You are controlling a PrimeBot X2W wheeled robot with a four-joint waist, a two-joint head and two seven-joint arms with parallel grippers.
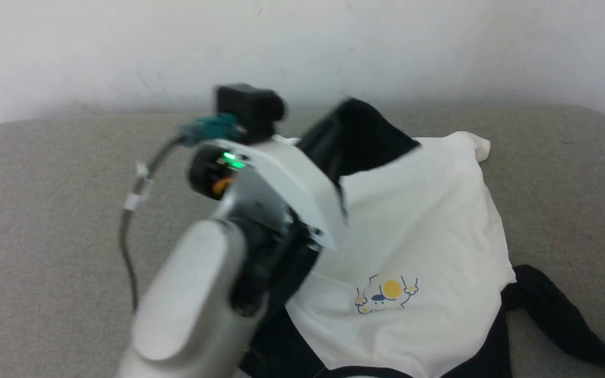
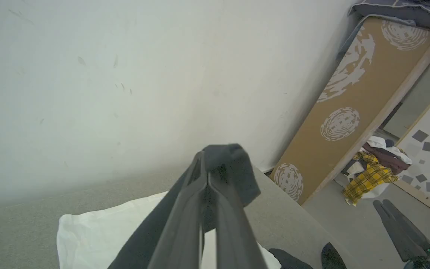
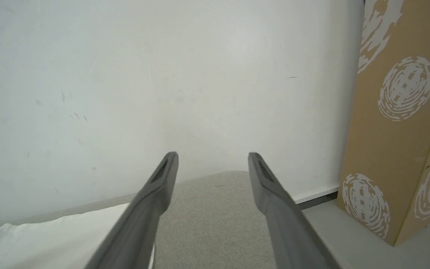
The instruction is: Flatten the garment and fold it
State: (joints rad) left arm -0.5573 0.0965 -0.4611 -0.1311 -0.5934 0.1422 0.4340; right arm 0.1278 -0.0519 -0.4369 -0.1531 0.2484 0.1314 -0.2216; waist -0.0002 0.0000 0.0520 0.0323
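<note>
Soft white shirt with black sleeves (image 1: 428, 220) lies below the left end effector (image 2: 205, 168), which pinches one raised sleeve (image 2: 237, 175). Right end effector (image 3: 213, 160) is open, shirt to its left.

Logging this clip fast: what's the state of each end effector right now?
Left end effector: closed, gripping black fabric of the garment.
Right end effector: open, holding nothing.

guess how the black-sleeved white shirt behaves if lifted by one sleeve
Probably floppy: the white shirt with black sleeves lies rumpled, its sleeve drooping from the shut left end effector. Likely drags across the grey cushion rather than lifting flat.
</note>
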